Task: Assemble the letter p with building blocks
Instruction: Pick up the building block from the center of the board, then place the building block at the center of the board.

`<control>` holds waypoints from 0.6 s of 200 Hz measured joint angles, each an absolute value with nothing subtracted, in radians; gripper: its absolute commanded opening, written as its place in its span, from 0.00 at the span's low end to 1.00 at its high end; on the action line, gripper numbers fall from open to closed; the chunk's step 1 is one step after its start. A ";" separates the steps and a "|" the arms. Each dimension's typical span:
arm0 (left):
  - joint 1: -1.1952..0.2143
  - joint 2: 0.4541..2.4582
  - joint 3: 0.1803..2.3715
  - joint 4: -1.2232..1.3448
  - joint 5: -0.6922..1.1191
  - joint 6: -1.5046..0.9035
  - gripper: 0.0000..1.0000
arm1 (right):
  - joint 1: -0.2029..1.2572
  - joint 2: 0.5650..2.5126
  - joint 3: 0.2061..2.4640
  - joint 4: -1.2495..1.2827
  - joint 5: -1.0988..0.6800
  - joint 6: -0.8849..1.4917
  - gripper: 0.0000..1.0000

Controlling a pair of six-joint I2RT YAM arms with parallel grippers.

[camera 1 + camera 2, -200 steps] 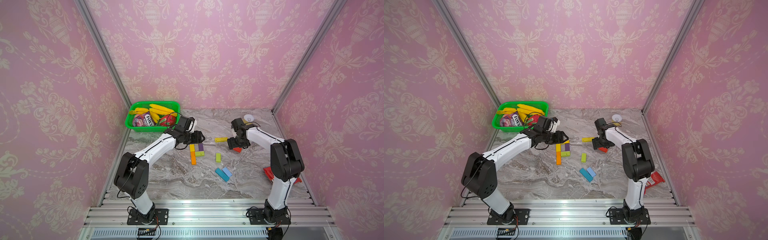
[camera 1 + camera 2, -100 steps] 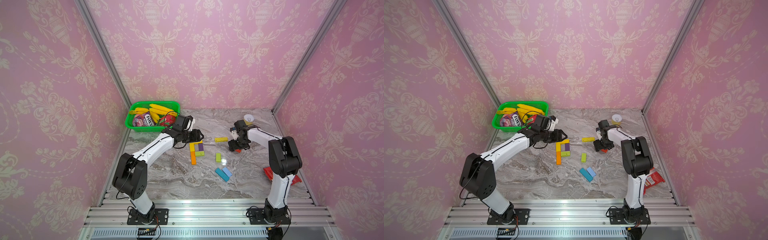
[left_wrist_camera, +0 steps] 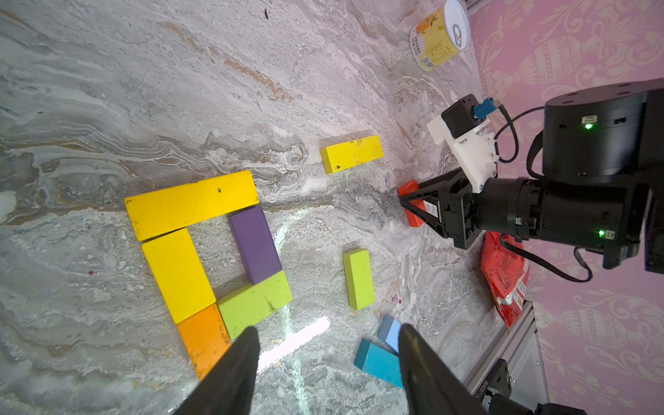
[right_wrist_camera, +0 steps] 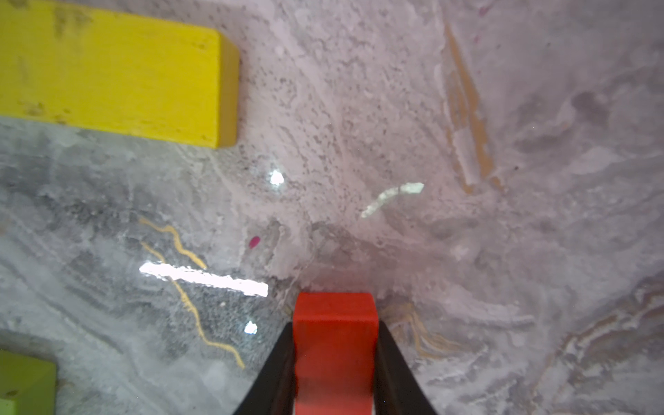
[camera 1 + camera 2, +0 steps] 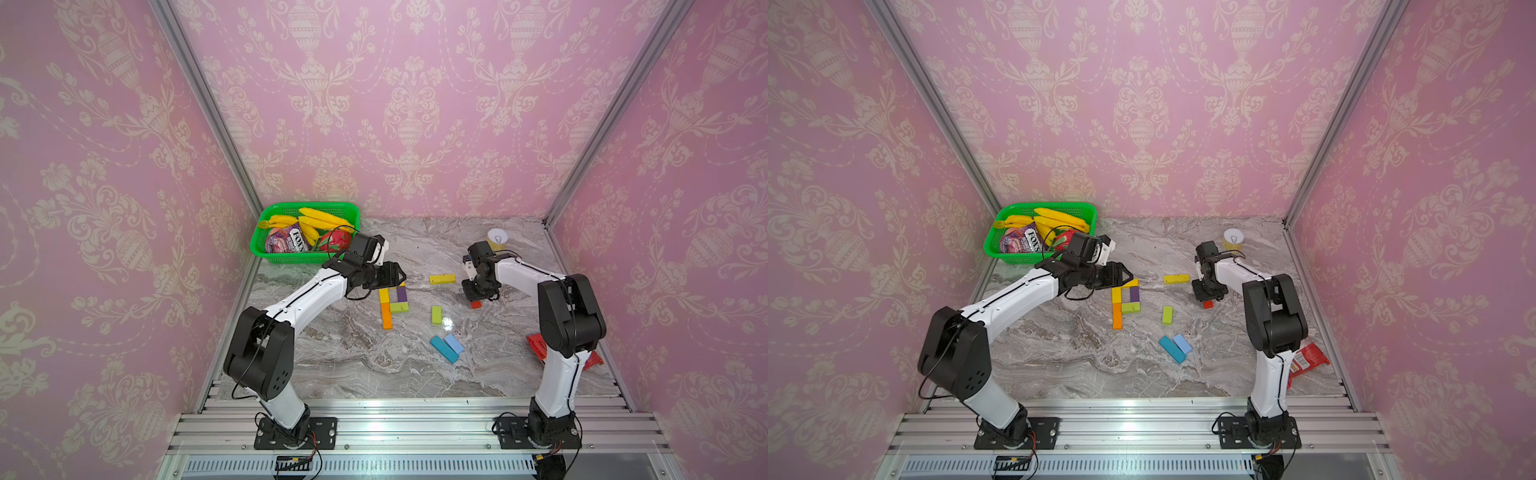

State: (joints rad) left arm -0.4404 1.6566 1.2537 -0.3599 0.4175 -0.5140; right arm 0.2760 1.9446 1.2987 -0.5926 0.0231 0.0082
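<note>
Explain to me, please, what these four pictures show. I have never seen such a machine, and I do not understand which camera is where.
These are two robot arms fixed to a rail in front of a marble table. Two pictures come from one camera pair high above, so they look almost alike. The other two come from small cameras on the arms' wrists, looking along each claw. On the table, yellow, purple, lime and orange blocks form a letter P. Loose nearby lie a yellow block, a lime block and two blue blocks. The green basket with bananas, the can and the red packet are not building blocks. The left claw is open and holds nothing. The right claw is closed on a small red block.
</note>
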 measured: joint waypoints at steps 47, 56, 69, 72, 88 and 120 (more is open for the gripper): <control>-0.440 1.650 1.253 -0.360 0.418 -0.514 0.64 | 0.331 1.927 1.292 -0.619 0.017 0.083 0.25; -0.440 1.650 1.251 -0.360 0.419 -0.514 0.65 | 0.347 1.927 1.308 -0.632 0.014 0.093 0.25; -0.440 1.650 1.246 -0.359 0.422 -0.514 0.64 | 0.366 1.933 1.345 -0.645 0.009 0.109 0.26; -0.440 1.650 1.244 -0.360 0.422 -0.514 0.64 | 0.369 1.934 1.354 -0.647 0.008 0.113 0.26; -0.440 1.650 1.237 -0.361 0.422 -0.514 0.65 | 0.384 1.953 1.402 -0.648 0.003 0.126 0.26; -0.439 1.649 1.237 -0.361 0.422 -0.514 0.65 | 0.388 2.010 1.460 -0.653 0.004 0.151 0.28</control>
